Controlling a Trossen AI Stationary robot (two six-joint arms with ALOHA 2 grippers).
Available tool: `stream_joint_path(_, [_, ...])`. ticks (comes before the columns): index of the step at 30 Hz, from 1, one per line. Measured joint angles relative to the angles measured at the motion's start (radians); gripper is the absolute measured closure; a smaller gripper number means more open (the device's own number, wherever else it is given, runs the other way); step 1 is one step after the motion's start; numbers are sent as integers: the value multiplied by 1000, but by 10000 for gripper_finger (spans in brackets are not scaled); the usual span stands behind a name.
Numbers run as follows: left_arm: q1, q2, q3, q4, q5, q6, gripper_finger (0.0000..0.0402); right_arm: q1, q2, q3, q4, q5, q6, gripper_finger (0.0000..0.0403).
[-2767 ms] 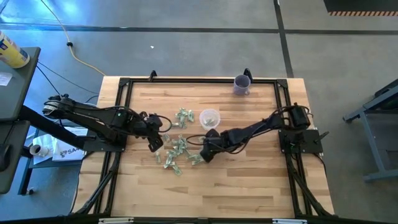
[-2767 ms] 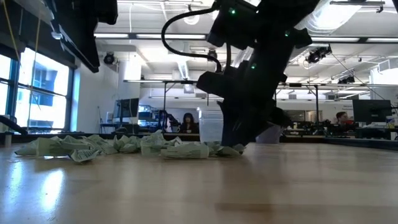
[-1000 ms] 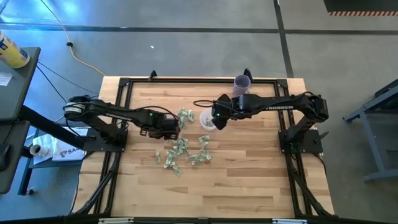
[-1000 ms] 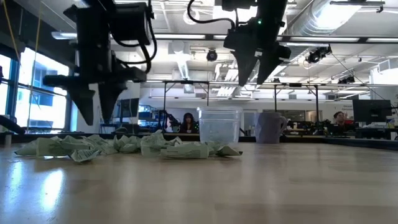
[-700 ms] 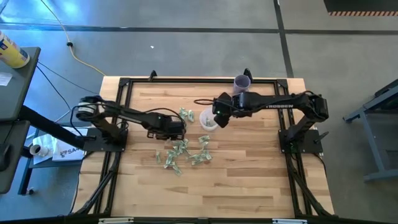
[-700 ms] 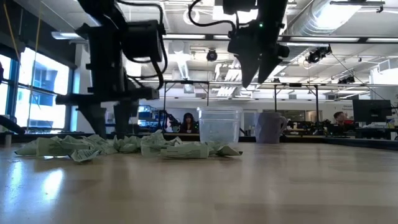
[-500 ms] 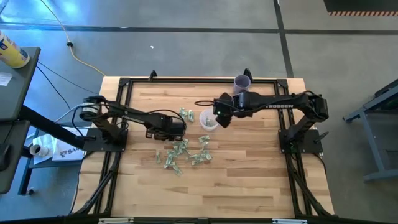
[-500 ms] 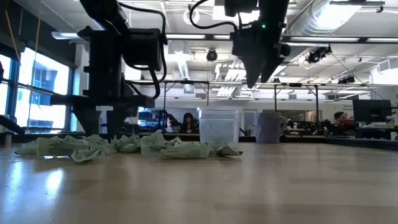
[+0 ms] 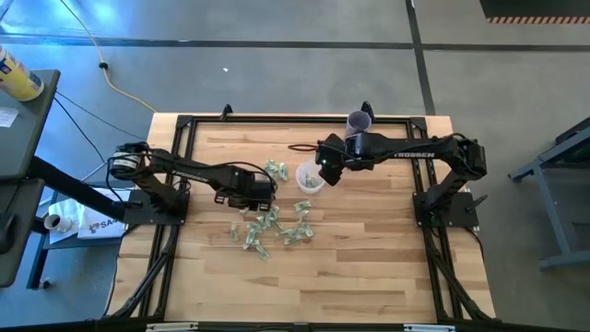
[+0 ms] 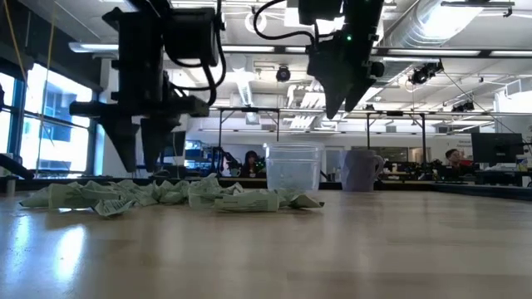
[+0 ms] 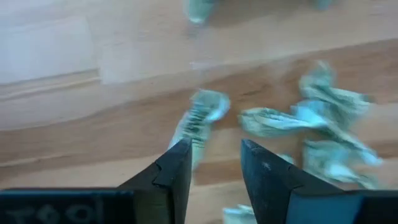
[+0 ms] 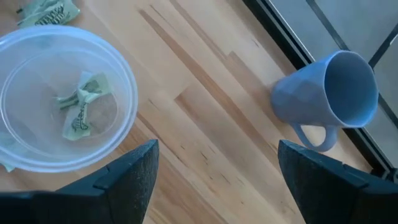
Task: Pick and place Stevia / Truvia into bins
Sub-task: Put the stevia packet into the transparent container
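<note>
Two crumpled pale-green paper packets (image 12: 79, 106) lie in the round, clear plastic cup (image 12: 124, 74) — frame centre. Right gripper (image 12: 214, 180) fingers spread above it; left gripper (image 11: 214, 168) fingers parted over scattered packets (image 9: 272, 221).

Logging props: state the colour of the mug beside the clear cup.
Pale purple ceramic mug, clearest in the right wrist view.
</note>
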Motion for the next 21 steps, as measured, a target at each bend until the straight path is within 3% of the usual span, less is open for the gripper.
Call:
stream_joint_path(6, [-3, 10, -38, 15, -10, 32, 205, -31, 0, 0, 25, -23, -31, 85])
stream_joint_path(13, [-2, 10, -150, 160, 16, 119, 199, -56, 0, 0, 25, -28, -58, 85])
stream_joint_path(17, [-2, 2, -205, 196, 29, 139, 230, -70, 0, 0, 17, -30, -83, 85])
stream_joint_path(21, [0, 2, -210, 188, -5, 236, 304, -74, 0, 0, -29, -26, -90, 85])
